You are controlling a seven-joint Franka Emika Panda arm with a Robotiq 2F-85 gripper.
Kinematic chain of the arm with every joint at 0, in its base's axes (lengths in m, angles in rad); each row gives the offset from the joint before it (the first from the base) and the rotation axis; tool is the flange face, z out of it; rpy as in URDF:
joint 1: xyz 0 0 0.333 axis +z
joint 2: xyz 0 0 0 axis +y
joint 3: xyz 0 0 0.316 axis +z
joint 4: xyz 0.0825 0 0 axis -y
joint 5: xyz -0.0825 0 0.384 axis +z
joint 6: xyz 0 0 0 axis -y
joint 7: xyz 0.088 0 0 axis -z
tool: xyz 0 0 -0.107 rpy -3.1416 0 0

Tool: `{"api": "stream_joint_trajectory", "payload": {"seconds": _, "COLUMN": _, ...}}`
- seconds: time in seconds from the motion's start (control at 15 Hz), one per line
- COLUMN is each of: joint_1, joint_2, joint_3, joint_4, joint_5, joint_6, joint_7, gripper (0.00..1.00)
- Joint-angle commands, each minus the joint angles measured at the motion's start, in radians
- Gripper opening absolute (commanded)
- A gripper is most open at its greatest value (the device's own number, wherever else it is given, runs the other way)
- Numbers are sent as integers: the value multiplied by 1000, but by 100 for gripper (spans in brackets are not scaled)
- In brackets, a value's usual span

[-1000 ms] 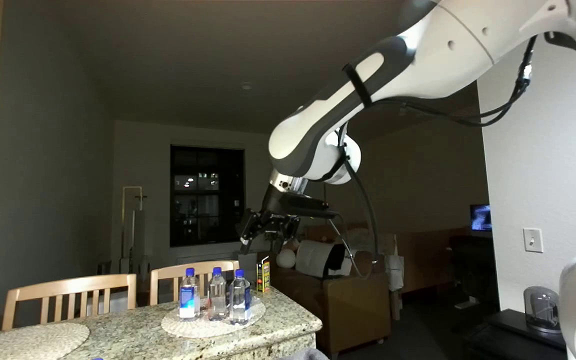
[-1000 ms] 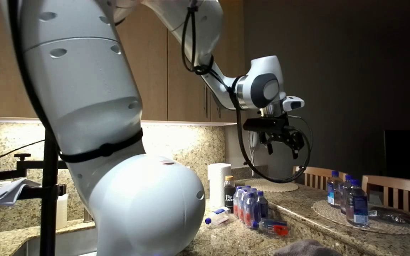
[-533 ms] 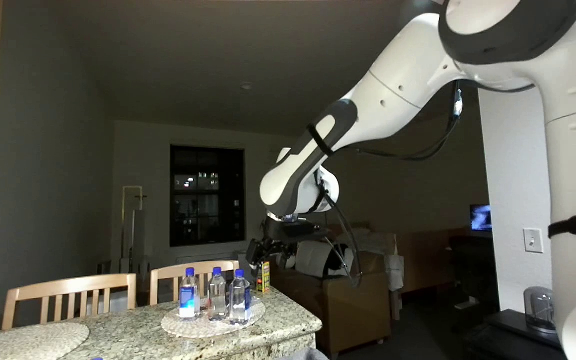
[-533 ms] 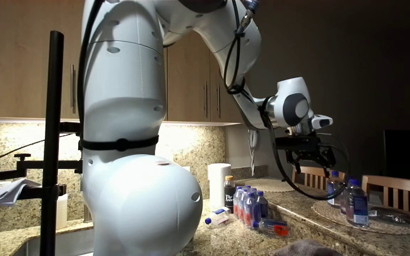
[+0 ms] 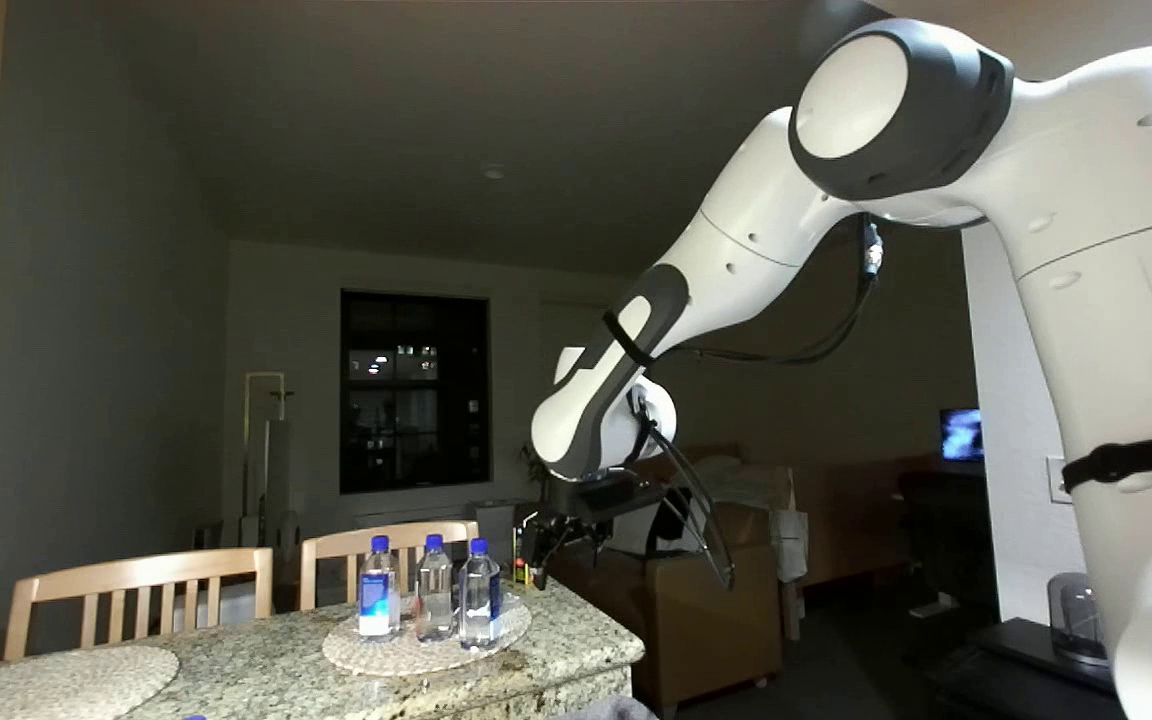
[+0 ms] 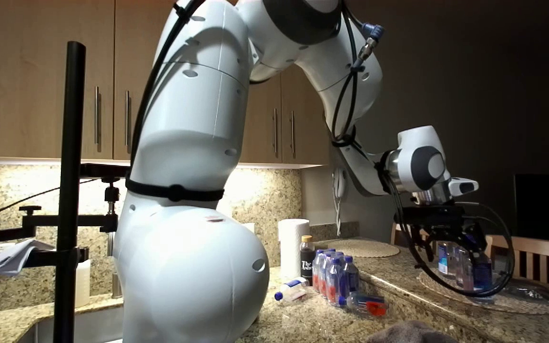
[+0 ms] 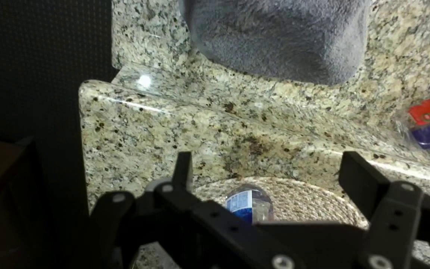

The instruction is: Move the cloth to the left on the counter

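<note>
A grey, fuzzy cloth [image 7: 282, 41] lies on the lower part of the speckled stone counter [image 7: 136, 127], at the top of the wrist view. Only its edge shows at the bottom of both exterior views [image 5: 616, 709] [image 6: 412, 332]. The raised part of the counter [image 5: 256, 660] carries bottles and woven mats. My gripper [image 7: 270, 168] is open and empty, its fingers wide apart above the raised counter and a mat. In the exterior views, the gripper [image 5: 571, 565] [image 6: 452, 259] hangs near the bottles, apart from the cloth.
Upright water bottles [image 5: 433, 590] stand on a round woven mat [image 5: 361, 655]; one bottle [image 7: 250, 203] shows below the gripper. A bottle pack [image 6: 334, 276], lying bottles [image 6: 367, 304] and a paper towel roll [image 6: 293, 245] are on the lower counter. Wooden chairs [image 5: 141, 580] stand behind.
The arm has swung and come down, bringing the gripper lower, closer to the raised counter and bottles. It moved right in both exterior views. The cloth and bottles have not moved.
</note>
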Motion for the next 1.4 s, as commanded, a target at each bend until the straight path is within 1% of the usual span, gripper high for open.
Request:
{"api": "stream_joint_trajectory", "payload": {"seconds": 0.0, "joint_1": -9, "joint_2": 14, "joint_3": 0, "joint_4": -3, "joint_5": -19, "joint_6": -41, "joint_7": 3, "gripper": 100}}
{"api": "stream_joint_trajectory", "payload": {"seconds": 0.13, "joint_1": -11, "joint_2": 13, "joint_3": 8, "joint_4": -17, "joint_5": 4, "joint_6": -75, "joint_7": -23, "gripper": 100}}
{"api": "stream_joint_trajectory", "payload": {"seconds": 0.27, "joint_1": -13, "joint_2": 8, "joint_3": 10, "joint_4": -30, "joint_5": 0, "joint_6": -114, "joint_7": -37, "gripper": 100}}
{"api": "stream_joint_trajectory", "payload": {"seconds": 0.33, "joint_1": -23, "joint_2": 13, "joint_3": 6, "joint_4": -13, "joint_5": 6, "joint_6": -146, "joint_7": -60, "gripper": 100}}
{"api": "stream_joint_trajectory", "payload": {"seconds": 0.6, "joint_1": -39, "joint_2": 12, "joint_3": 2, "joint_4": -23, "joint_5": 4, "joint_6": -188, "joint_7": -109, "gripper": 100}}
{"api": "stream_joint_trajectory", "payload": {"seconds": 0.73, "joint_1": -41, "joint_2": 11, "joint_3": -2, "joint_4": 7, "joint_5": -14, "joint_6": -210, "joint_7": -107, "gripper": 100}}
{"api": "stream_joint_trajectory", "payload": {"seconds": 0.8, "joint_1": -35, "joint_2": 23, "joint_3": 1, "joint_4": -3, "joint_5": -3, "joint_6": -181, "joint_7": -72, "gripper": 100}}
{"api": "stream_joint_trajectory", "payload": {"seconds": 1.07, "joint_1": -36, "joint_2": 23, "joint_3": 1, "joint_4": 8, "joint_5": -3, "joint_6": -187, "joint_7": -73, "gripper": 100}}
{"api": "stream_joint_trajectory", "payload": {"seconds": 1.33, "joint_1": -30, "joint_2": 33, "joint_3": 12, "joint_4": -3, "joint_5": -3, "joint_6": -198, "joint_7": -84, "gripper": 100}}
